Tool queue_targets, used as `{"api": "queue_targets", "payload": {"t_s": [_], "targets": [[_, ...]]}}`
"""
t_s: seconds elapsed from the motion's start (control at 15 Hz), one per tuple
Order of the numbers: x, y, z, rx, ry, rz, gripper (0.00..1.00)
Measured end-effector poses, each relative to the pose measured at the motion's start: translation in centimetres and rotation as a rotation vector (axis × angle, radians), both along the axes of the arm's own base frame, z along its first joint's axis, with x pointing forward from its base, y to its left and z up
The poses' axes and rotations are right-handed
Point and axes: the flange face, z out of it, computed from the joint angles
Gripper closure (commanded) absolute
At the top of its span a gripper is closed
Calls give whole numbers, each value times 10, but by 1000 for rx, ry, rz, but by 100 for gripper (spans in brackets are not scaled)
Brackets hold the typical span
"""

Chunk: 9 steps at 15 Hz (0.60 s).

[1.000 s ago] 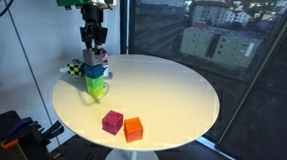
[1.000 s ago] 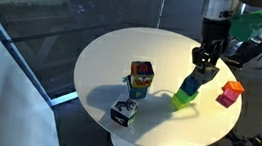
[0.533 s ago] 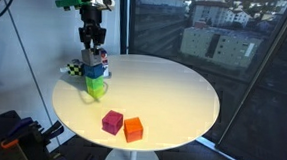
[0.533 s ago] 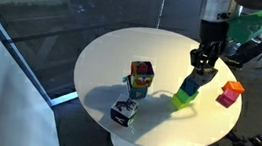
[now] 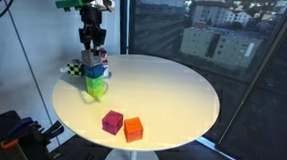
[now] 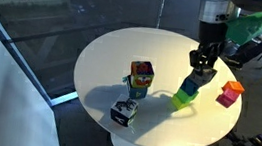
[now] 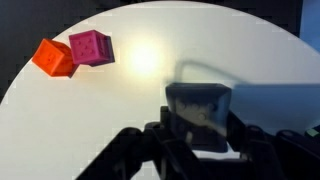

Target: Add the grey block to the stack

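In the wrist view the grey block (image 7: 198,108) sits between the dark fingers of my gripper (image 7: 198,135), which touch both of its sides. It hides whatever lies beneath it. In both exterior views the gripper (image 5: 93,47) (image 6: 201,68) stands directly over the stack (image 5: 97,75) (image 6: 188,89). The stack has a bright green cube at the bottom, a blue one above it and the grey block at the fingertips. It leans slightly in an exterior view. The grey block can be told apart there from the fingers.
A magenta cube (image 5: 112,121) (image 7: 92,47) and an orange cube (image 5: 132,128) (image 7: 53,57) lie together near the edge of the round white table (image 5: 173,92). A black-and-white checkered piece (image 5: 75,71) (image 6: 123,112) and a multicoloured block figure (image 6: 140,78) stand beside the stack.
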Motion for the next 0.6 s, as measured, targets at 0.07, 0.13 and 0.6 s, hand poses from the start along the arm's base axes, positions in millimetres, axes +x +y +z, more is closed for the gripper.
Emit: {"api": "queue_targets", "payload": {"t_s": [0.07,0.13,0.6], "targets": [[0,0,-1,0,0,0,72],[1,0,-2,0,1,-1,72],[4,-4,-8,3,-4,-6,8]]}}
